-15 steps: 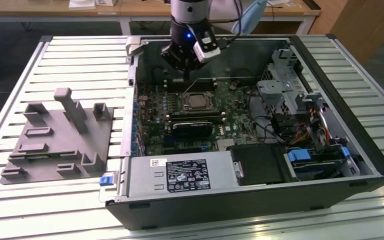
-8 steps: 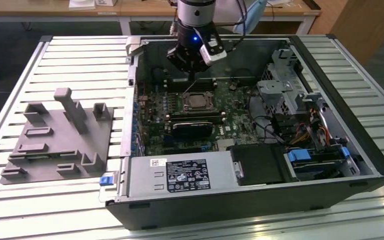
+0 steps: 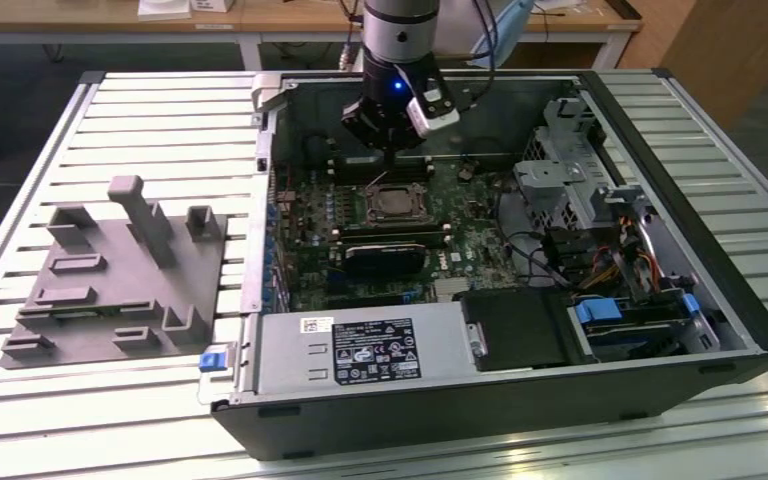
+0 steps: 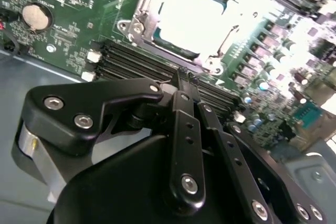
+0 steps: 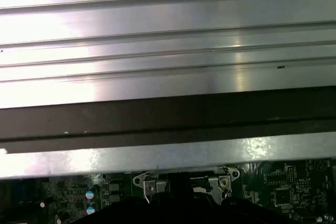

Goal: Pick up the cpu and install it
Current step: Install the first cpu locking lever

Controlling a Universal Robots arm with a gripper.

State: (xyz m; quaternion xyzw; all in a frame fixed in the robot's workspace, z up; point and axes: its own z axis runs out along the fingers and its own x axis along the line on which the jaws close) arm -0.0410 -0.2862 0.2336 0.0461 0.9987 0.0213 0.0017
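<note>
Gripper: above the motherboard, inside the open computer case; in the second wrist view fingers drawn together, nothing between them.
Cpu: seated in the socket frame, just below the gripper in the exterior view; silver top bright in the second wrist view.
Motherboard: green, lying flat in the case.
Computer case: black, resting on a slatted metal table.
Grey fixture block: on the table, toward the exterior view's left, apart from the case.

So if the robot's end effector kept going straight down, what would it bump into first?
Probably the memory slots on the motherboard, just beside the cpu sitting in its socket. The end effector hangs above there, though depth is hard to judge.
</note>
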